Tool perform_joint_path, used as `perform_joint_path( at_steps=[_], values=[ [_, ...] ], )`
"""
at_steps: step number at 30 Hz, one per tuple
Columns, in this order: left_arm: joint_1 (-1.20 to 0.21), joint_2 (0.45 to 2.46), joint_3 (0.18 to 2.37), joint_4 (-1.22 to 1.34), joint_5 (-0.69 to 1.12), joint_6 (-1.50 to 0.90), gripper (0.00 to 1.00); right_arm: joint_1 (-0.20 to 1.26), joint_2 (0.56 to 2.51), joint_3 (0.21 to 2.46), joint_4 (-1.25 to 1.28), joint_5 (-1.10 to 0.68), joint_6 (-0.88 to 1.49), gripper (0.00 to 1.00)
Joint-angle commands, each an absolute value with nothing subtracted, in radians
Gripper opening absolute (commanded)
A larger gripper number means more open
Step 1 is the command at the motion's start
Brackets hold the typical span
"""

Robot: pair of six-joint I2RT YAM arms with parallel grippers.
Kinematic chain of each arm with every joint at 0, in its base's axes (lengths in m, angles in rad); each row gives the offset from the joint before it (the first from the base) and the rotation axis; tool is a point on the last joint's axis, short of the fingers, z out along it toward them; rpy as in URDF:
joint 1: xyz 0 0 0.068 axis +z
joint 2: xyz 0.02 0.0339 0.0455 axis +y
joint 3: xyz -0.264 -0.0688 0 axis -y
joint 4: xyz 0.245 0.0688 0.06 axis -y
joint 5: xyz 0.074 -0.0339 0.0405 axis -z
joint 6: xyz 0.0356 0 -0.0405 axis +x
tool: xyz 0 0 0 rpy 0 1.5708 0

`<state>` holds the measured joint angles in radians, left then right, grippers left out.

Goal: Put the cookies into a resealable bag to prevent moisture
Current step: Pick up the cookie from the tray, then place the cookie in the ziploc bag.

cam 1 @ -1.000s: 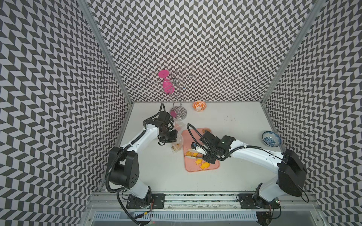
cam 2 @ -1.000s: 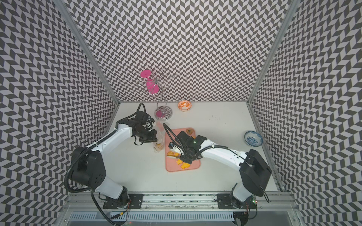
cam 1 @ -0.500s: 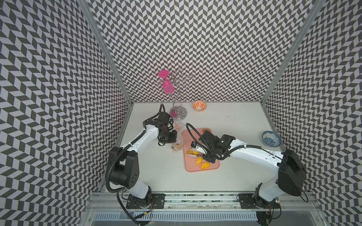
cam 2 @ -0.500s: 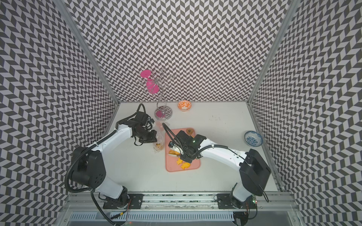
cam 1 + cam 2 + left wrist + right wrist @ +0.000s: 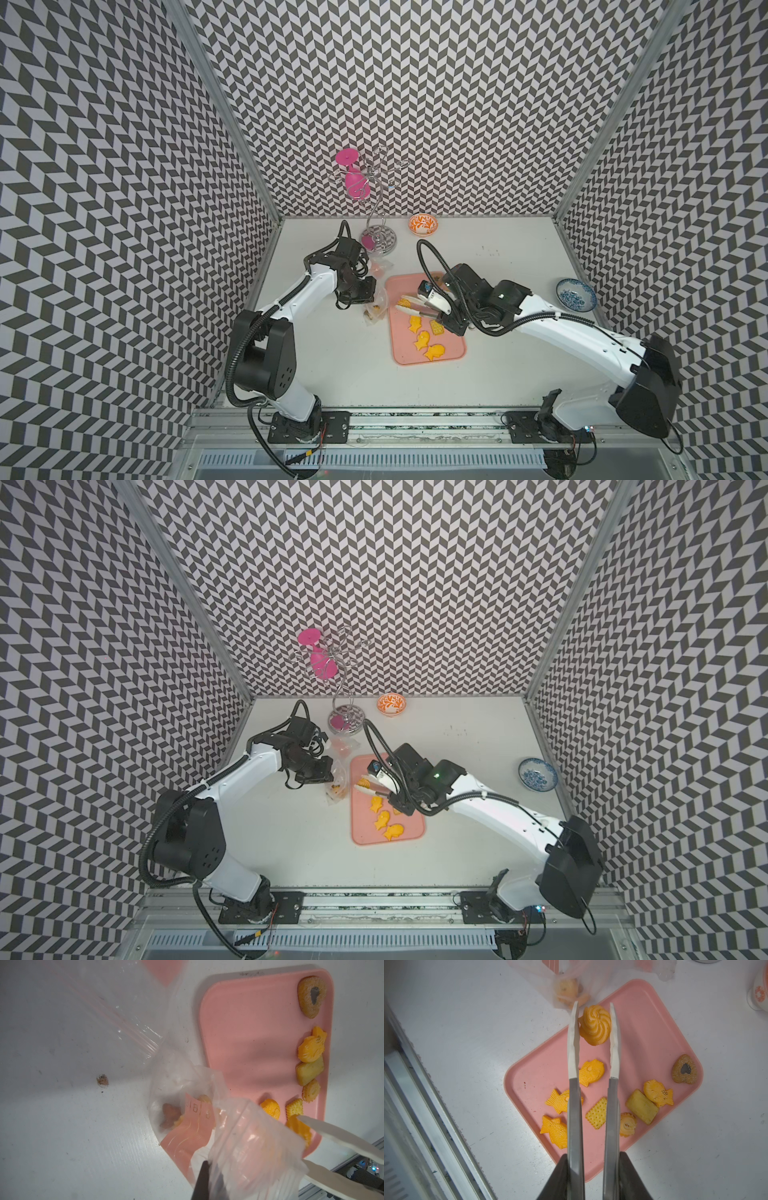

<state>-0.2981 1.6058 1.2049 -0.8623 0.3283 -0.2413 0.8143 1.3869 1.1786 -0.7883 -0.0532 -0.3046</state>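
Several cookies, yellow-orange fish (image 5: 591, 1072), a square cracker (image 5: 597, 1112) and a brown heart (image 5: 685, 1071), lie on the pink tray (image 5: 643, 1022). My right gripper (image 5: 593, 1155) is shut on a pair of tongs (image 5: 572, 1032), whose white tips pinch a round swirl cookie (image 5: 595, 1025) just above the tray's end nearest the bag. The clear resealable bag (image 5: 239, 1136) hangs from my left gripper (image 5: 212, 1176), which is shut on its rim. A brown star (image 5: 169, 1114) and other cookies sit in its bottom. In both top views the bag (image 5: 376, 305) (image 5: 338, 779) stands just left of the tray.
A wire stand with a pink glass (image 5: 376, 195) and an orange bowl (image 5: 423, 224) are at the back of the table. A blue bowl (image 5: 575, 294) sits at the right edge. A metal rail runs along the front.
The tongs have narrowed onto the swirl cookie and moved a little away from the tray's middle toward the bag. The left arm and the bag have stayed put.
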Motion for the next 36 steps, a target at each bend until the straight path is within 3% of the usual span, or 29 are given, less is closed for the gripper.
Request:
perform_joint_path(
  at_steps=[1, 15, 36],
  values=[
    [-0.293, 1.617, 1.241, -0.864, 0.339, -0.23, 0.0, 0.785, 1.314, 1.206, -0.674, -0.159, -0.255, 0.33],
    [-0.293, 1.584, 1.253, -0.877, 0.394, -0.241, 0.0, 0.774, 1.396, 1.236, -0.528, -0.324, -0.224, 0.34],
    [-0.287, 1.565, 1.253, -0.885, 0.451, -0.244, 0.0, 0.746, 1.392, 1.211, -0.527, -0.352, -0.218, 0.43]
  ],
)
